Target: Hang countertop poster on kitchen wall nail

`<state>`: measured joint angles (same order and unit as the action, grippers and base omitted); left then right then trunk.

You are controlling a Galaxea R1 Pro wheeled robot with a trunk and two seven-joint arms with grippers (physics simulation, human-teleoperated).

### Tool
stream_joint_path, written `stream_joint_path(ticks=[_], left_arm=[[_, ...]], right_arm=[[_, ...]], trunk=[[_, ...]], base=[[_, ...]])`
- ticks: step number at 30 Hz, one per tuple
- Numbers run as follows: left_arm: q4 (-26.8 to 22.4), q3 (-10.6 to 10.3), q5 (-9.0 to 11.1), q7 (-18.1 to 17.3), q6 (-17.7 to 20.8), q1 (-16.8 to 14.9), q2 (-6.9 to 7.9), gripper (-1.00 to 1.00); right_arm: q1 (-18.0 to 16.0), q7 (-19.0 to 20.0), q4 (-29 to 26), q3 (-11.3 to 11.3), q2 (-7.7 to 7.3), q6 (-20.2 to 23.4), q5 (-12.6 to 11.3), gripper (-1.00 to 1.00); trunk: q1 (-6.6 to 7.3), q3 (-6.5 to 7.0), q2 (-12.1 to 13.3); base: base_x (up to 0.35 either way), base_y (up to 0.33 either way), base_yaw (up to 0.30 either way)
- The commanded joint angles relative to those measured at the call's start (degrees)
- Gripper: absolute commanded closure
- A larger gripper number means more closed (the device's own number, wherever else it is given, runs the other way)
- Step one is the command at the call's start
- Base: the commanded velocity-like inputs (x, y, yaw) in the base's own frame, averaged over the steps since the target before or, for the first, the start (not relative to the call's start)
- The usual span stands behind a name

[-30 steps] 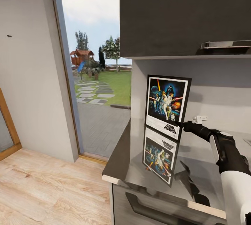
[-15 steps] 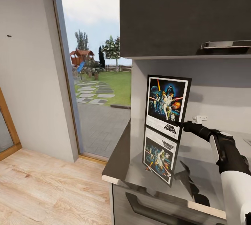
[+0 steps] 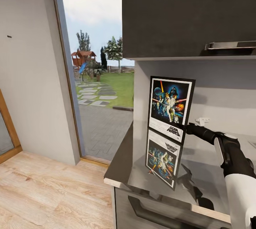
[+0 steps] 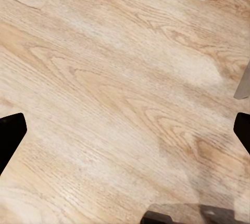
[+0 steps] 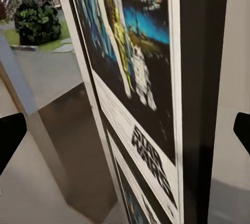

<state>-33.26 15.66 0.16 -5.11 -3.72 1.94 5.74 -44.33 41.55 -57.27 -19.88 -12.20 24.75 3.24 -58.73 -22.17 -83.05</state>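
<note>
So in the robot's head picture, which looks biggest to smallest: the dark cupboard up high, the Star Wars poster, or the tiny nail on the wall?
1. Matte dark upper cabinet
2. Black-framed Star Wars poster
3. Tiny dark wall nail, a mere dot on the off-white wall.

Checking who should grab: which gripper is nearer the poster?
Right. The right gripper is at the poster's lower right edge, its fingertips wide apart either side of the frame in the right wrist view. The left gripper faces the wood floor, away from the poster.
</note>
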Motion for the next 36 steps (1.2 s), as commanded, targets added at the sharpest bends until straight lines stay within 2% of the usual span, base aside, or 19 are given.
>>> stream_joint_path(ticks=[1,36], left_arm=[[0.0,0.3,0.0,-0.4,-0.1,0.0,-0.03,-1.00],[-0.1,0.3,0.0,-0.4,-0.1,0.0,-0.03,-1.00]], right_arm=[[-0.1,0.4,-0.1,-0.2,0.01,0.3,0.3,-1.00],[-0.1,0.5,-0.1,-0.2,0.06,0.3,0.4,-1.00]], trunk=[[0.00,-0.06,0.0],[0.00,-0.06,0.0]], base=[[0.000,0.000,0.000],[0.015,-0.014,0.000]])
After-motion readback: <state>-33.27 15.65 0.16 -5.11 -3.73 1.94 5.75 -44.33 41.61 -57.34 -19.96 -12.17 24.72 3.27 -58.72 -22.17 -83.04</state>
